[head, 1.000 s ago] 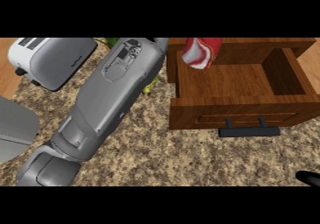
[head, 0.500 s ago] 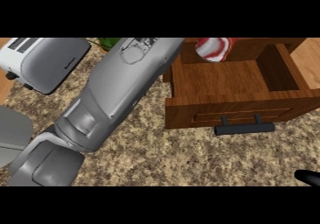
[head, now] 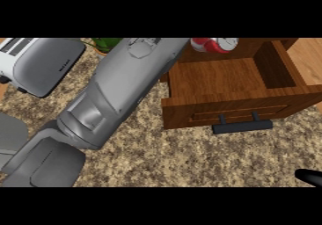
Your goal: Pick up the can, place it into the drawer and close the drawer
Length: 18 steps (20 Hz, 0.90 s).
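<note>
Can [head: 214, 44], red and white, sits at the top edge above the back of the open wooden drawer [head: 228, 83]. Left hand's fingers are out of view past the top edge, so their state cannot be told; its grey forearm [head: 118, 88] crosses the speckled table [head: 189, 158]. Right hand [head: 313, 177] shows only a black tip at the lower right. Toaster [head: 37, 61] stands at left.
</note>
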Each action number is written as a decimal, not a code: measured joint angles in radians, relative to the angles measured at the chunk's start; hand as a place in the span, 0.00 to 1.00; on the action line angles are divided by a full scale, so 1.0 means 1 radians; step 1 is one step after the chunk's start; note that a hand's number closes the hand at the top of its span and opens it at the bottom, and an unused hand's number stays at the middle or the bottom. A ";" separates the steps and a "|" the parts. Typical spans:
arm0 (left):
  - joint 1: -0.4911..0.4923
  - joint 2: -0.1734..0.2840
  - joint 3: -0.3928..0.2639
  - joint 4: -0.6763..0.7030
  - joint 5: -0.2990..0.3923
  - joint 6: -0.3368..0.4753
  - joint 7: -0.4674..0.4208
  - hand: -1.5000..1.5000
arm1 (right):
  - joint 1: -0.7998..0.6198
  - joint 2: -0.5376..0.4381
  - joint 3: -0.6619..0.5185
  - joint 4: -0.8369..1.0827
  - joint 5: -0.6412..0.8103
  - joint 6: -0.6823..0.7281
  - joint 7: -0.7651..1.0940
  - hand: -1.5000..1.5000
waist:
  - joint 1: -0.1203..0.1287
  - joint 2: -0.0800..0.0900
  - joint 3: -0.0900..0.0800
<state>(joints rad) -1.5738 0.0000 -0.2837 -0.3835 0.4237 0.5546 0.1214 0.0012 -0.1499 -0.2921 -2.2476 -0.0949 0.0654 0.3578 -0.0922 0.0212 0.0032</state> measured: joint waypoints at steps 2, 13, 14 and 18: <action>-0.009 0.000 -0.012 0.016 0.011 0.024 -0.007 0.00 | -0.007 -0.004 -0.006 0.013 -0.006 0.004 -0.009 0.00 | 0.000 0.000 0.000; -0.026 0.000 -0.040 0.052 0.094 0.096 -0.066 0.00 | -0.076 -0.068 0.056 0.023 0.115 0.036 -0.055 0.00 | -0.014 0.008 0.000; -0.030 0.000 -0.040 0.051 0.104 0.099 -0.065 0.00 | -0.092 -0.080 0.062 0.038 0.137 0.039 -0.069 0.00 | -0.010 0.008 0.000; -0.040 0.000 -0.033 0.052 0.140 0.103 -0.075 0.00 | -0.129 -0.119 0.112 0.069 0.248 0.048 -0.102 0.00 | -0.002 0.010 -0.001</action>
<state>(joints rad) -1.6142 0.0001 -0.3163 -0.3318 0.5636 0.6578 0.0467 -0.1281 -0.2686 -0.1796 -2.1789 0.1530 0.1135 0.2556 -0.0943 0.0308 0.0027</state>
